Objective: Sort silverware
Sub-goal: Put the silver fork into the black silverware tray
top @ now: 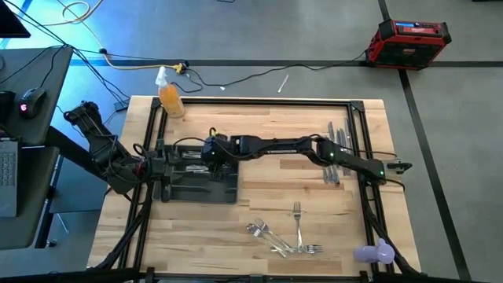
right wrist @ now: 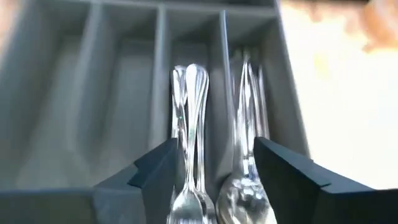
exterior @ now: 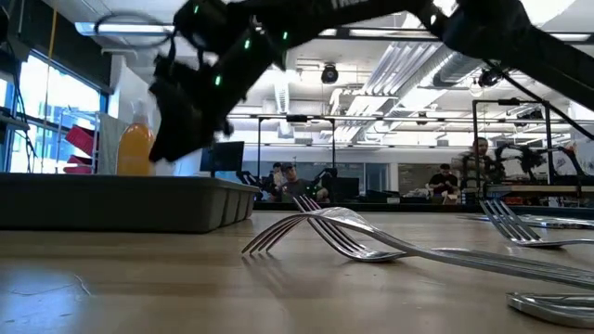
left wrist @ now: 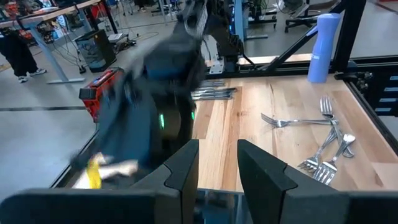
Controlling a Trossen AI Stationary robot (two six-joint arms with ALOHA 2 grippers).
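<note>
Wooden table (top: 259, 189), near edge: loose forks (top: 295, 240), light, stiff, slick; pinch mid-handle. Mid: knives (top: 336, 149) by R rail. Far: tray (top: 206, 189); right gripper (right wrist: 211, 171) spread over sorted silverware (right wrist: 193, 124); left gripper (left wrist: 217, 168) part-spread, empty.

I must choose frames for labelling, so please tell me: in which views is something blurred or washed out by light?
Left wrist view: the right arm is smeared by motion, while the forks on the table stay sharp. Right wrist view: the silverware in the tray is soft, and the table beside the tray is washed out. Low view: the arm overhead is dark against bright ceiling lights.
</note>
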